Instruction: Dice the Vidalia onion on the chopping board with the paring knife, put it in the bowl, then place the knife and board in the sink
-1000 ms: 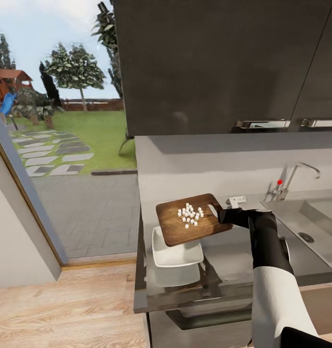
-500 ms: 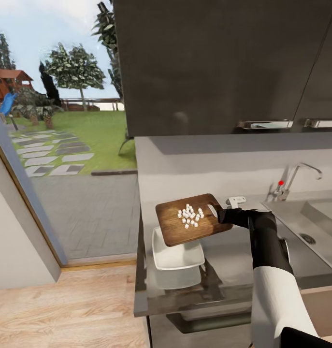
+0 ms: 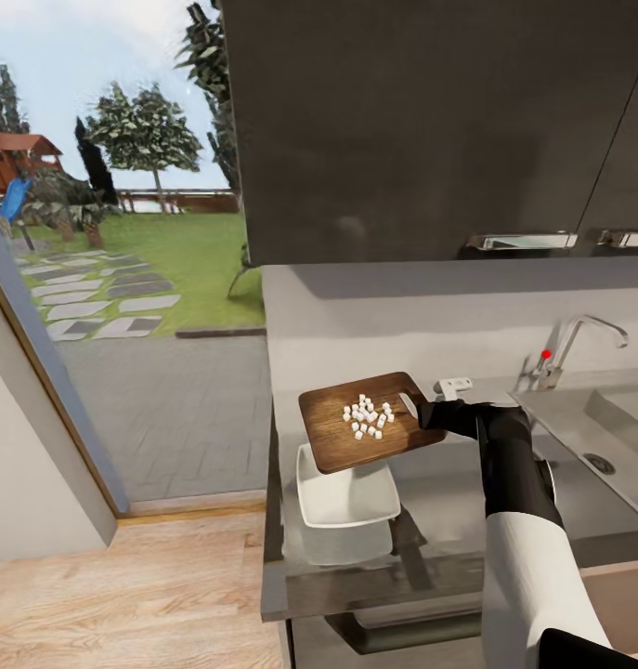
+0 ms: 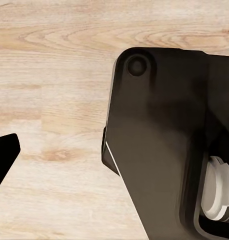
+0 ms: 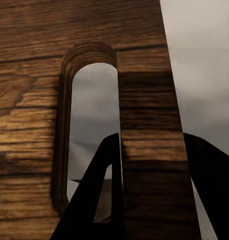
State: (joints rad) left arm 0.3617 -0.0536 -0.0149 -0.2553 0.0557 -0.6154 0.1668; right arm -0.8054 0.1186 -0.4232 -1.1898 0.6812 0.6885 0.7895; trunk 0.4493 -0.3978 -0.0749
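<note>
- Basically the scene slid a bit right since a second ago, so the camera moved; chopping board (image 3: 370, 421) unchanged, level, dice not tipped yet.
- Right gripper (image 3: 421, 406) clamped on the board's handle strip beside the slot.
- Diced onion (image 3: 366, 414) piled mid-board, above the bowl (image 3: 346, 502) on the countertop (image 3: 449, 539).
- Left gripper's state: empty.

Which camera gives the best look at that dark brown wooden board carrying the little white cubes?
The head view: the whole dark brown wooden board shows, held over the white square bowl. The right wrist view shows just its slotted handle end between the right gripper fingers.
</note>
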